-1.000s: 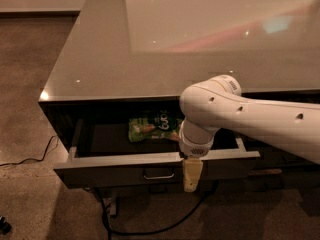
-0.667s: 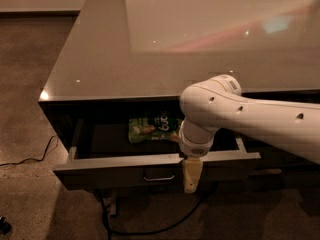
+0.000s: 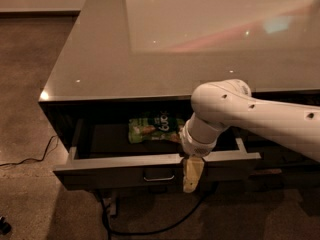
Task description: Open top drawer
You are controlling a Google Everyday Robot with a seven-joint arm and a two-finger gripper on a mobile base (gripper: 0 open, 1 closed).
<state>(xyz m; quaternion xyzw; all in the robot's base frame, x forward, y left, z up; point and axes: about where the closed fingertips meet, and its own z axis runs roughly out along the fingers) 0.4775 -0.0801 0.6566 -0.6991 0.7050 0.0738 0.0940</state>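
a big glossy-topped table fills the view, with brown floor to its left. the white arm reaches in from the right, across the table's front edge. the top drawer stands pulled out under the tabletop, and a green bag lies inside, partly behind the arm. the gripper hangs pointing down before the drawer front, just right of the pull; whether it's clenched i can't tell. a dark cable trails on the floor below.
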